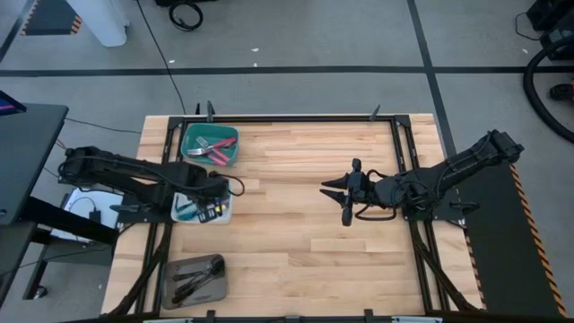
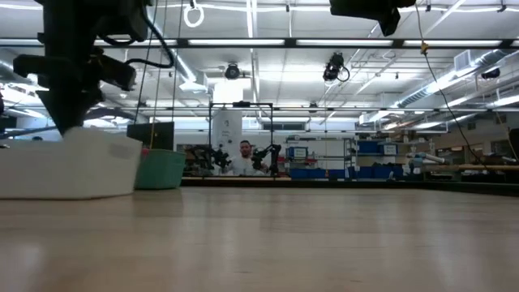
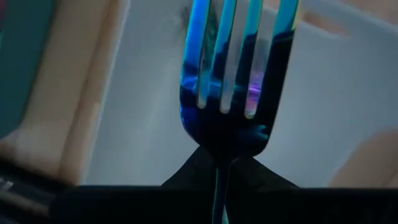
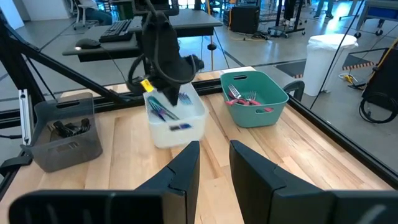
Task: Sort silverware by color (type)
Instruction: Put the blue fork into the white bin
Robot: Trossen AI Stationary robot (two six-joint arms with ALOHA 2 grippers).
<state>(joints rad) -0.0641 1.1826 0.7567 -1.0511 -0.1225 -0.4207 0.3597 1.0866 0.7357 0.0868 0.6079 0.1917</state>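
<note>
At the left of the high view, the left gripper point(image 1: 212, 190) hangs over the white tray point(image 1: 224, 216), clenched on an iridescent fork point(image 3: 231, 81) (tines forward): the drop-off step, I judge. Next calls for lowering and letting go. At centre-right, the right gripper point(image 1: 344, 194) waits, fingers apart, holding nothing.

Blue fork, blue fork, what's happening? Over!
Left gripper shut on blue fork, over the white tray. Right gripper open, idle mid-table. Nothing in the way.
</note>
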